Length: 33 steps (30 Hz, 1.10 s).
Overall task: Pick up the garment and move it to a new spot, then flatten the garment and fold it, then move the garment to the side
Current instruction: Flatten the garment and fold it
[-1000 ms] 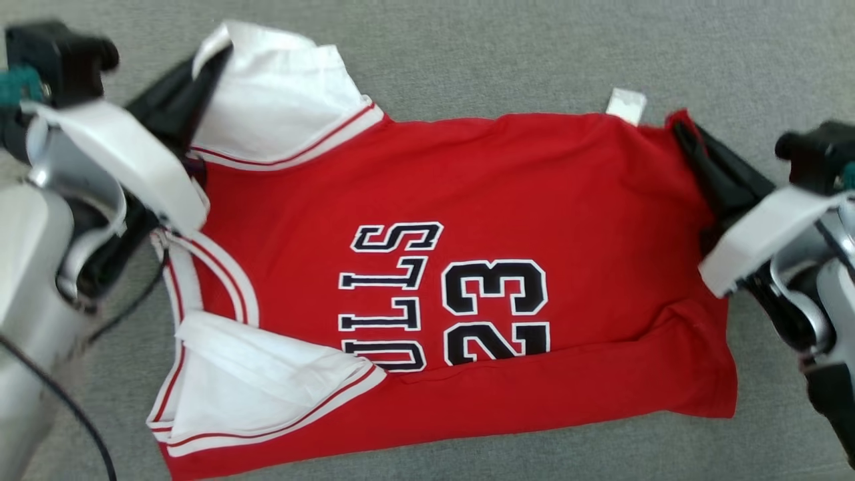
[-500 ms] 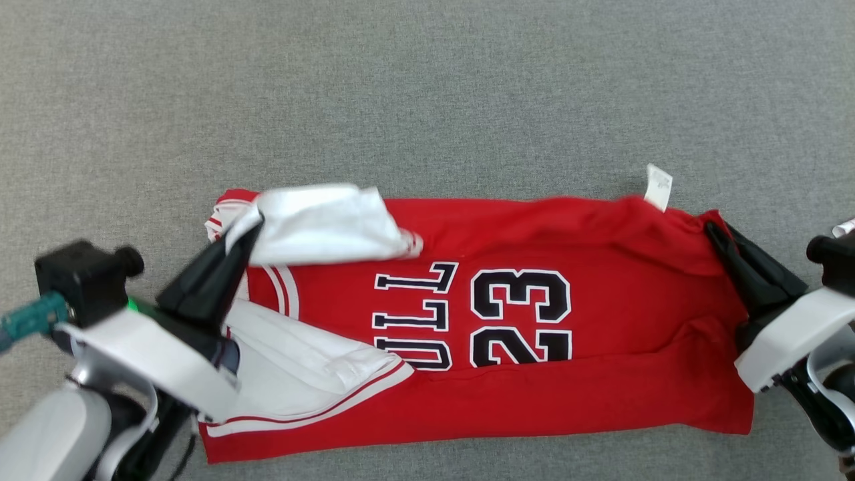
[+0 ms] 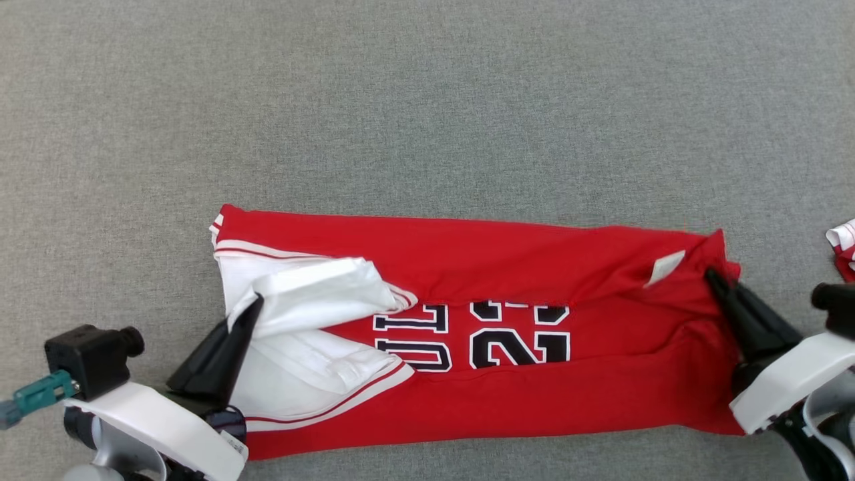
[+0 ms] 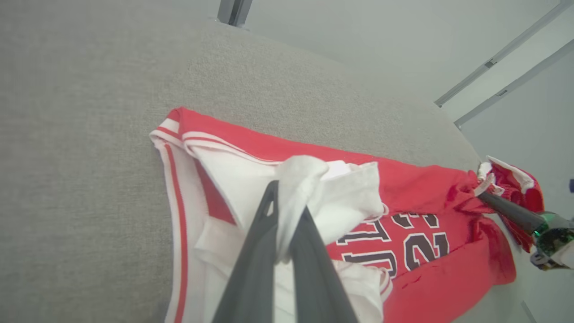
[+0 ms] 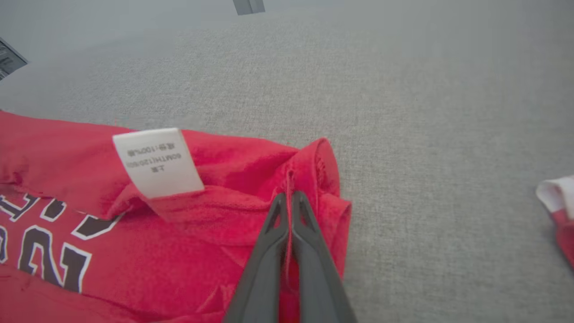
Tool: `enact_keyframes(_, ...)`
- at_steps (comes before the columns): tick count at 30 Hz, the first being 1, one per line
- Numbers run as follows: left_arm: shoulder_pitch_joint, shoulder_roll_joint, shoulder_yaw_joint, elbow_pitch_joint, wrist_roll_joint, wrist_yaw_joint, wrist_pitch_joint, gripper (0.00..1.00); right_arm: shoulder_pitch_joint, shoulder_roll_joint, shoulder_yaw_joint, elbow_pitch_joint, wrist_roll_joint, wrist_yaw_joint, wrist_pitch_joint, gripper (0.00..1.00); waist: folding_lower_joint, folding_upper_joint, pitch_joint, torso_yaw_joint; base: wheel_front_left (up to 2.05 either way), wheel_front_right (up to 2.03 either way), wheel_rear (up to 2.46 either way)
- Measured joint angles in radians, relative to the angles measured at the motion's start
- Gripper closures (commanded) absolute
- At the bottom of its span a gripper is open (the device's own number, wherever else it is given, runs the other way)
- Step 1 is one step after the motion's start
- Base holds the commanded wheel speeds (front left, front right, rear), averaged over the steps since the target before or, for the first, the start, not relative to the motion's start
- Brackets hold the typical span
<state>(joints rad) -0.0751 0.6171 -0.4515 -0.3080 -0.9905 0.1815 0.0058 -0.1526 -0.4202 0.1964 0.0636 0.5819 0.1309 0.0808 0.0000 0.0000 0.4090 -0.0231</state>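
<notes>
You'll see long dark tapered fingers [image 3: 214, 361] on left gripper [image 3: 256, 302] and right gripper [image 3: 712, 274], white wrist shells [image 3: 160, 421], one teal plug [image 3: 37, 395].

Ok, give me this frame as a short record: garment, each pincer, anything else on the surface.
garment: red jersey, far edge folded over the print
left pincer: shut on its white part
right pincer: shut on its red end
tag: white, by right pincer
surface: grey fabric
other: red-white cloth at right edge
</notes>
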Motion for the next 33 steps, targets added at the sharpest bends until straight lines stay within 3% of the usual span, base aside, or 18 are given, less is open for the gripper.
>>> enact_keyframes(1,0.003,-0.005,-0.004,0.012,-0.010,-0.002,0.006,1.00,0.006,0.008,0.004,0.002,0.008,0.000,0.008,0.72,0.0000,0.0000,-0.001,0.001,0.00,0.00,0.00)
enact_keyframes(2,0.007,-0.007,-0.009,0.025,-0.016,-0.003,0.017,0.68,0.011,0.016,0.004,0.007,0.016,0.000,0.017,0.28,0.0000,0.0000,-0.002,0.001,0.00,0.00,0.00)
enact_keyframes(3,0.007,-0.007,-0.009,0.025,-0.016,-0.003,0.017,0.36,0.011,0.016,0.004,0.007,0.016,0.000,0.017,0.00,0.0000,0.0000,-0.002,0.001,0.00,0.00,0.00)
enact_keyframes(4,0.010,-0.009,-0.012,0.039,-0.024,-0.003,0.024,0.00,0.017,0.019,0.004,0.011,0.018,0.000,0.021,0.00,0.0000,0.0000,-0.005,0.000,0.00,0.00,0.00)
enact_keyframes(11,0.032,-0.038,0.003,0.088,-0.049,0.005,-0.011,0.00,0.086,0.086,-0.093,-0.013,0.045,0.000,-0.040,0.00,0.0000,0.0000,-0.030,0.001,0.00,0.00,0.00)
enact_keyframes(19,0.023,-0.067,0.104,0.065,0.025,0.105,-0.167,0.00,0.108,0.258,-0.285,-0.102,-0.005,0.000,-0.148,0.00,0.0000,0.0000,-0.068,-0.004,0.00,0.00,0.00)
enact_keyframes(25,-0.066,-0.100,0.135,0.065,0.115,0.151,-0.233,0.00,0.048,0.306,-0.296,-0.118,-0.132,0.000,-0.136,0.00,0.0000,0.0000,-0.110,-0.009,0.00,0.00,0.00)
enact_keyframes(29,-0.102,-0.149,0.137,0.107,0.146,0.142,-0.253,0.00,0.026,0.314,-0.266,-0.108,-0.173,0.000,-0.131,0.00,0.0000,0.0000,-0.130,-0.010,0.00,0.00,0.00)
enact_keyframes(33,-0.101,-0.216,0.163,0.174,0.179,0.102,-0.263,0.00,0.024,0.322,-0.251,-0.082,-0.190,0.000,-0.135,0.00,0.0000,0.0000,-0.148,-0.005,0.00,0.00,0.00)
